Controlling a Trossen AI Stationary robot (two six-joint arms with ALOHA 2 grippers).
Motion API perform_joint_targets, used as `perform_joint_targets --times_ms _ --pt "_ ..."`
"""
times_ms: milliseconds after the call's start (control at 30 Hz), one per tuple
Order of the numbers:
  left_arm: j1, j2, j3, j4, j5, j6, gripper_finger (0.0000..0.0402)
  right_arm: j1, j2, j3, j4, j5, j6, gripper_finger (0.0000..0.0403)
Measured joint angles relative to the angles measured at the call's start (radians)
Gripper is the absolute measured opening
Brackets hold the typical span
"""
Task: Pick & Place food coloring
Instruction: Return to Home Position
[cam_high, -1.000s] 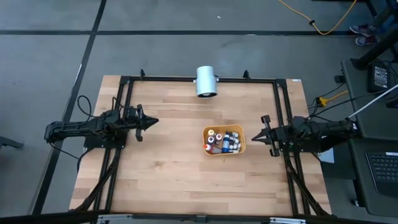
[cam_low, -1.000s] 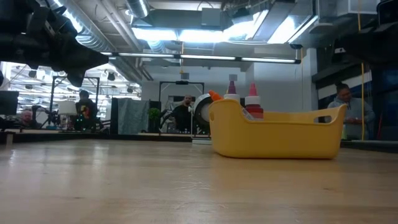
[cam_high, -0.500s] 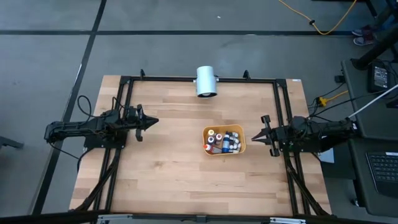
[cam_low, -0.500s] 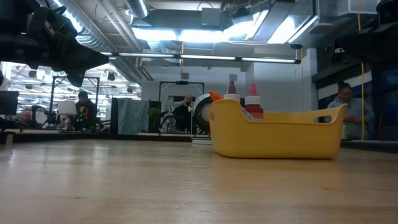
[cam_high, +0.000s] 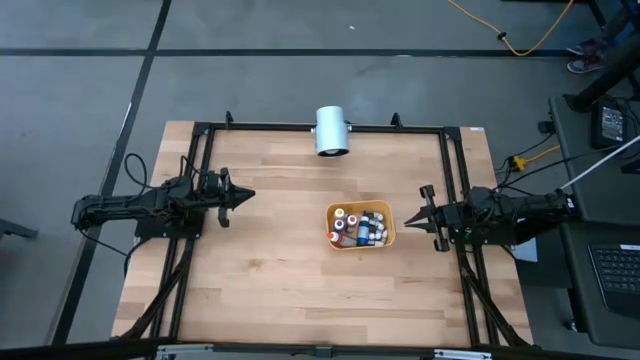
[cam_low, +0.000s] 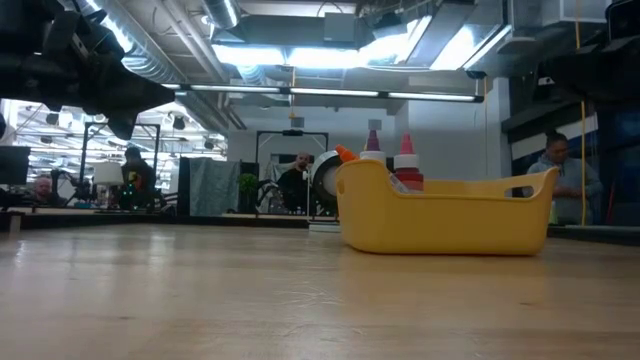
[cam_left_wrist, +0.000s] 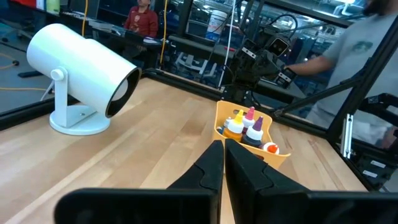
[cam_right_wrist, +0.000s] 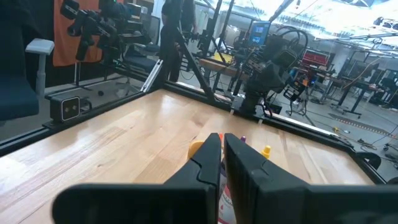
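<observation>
Your left claw (cam_high: 247, 195) hangs pinched narrow and empty over the table (cam_high: 270, 285); your right claw (cam_high: 409, 218) is the same, fingers together on nothing. Food coloring (cam_high: 358, 228) stands bunched in the yellow bin (cam_high: 392, 237), just ahead of the right claw's tip and well apart from the left claw.

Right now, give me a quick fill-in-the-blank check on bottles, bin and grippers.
1. The food coloring bottles all sit inside the ____ bin.
2. The left gripper and the right gripper each have their fingers ____.
3. The bin lies nearer the ____ gripper.
4. Loose bottles lying on the bare table: ____.

Missing words: yellow; shut; right; none.
</observation>
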Motion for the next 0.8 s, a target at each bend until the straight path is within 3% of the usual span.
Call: perform_joint_targets --times_ms 800 --pt "0.000 0.000 0.000 0.000 0.000 0.000 0.0007 0.000 0.000 0.000 0.000 0.000 0.000 0.0026"
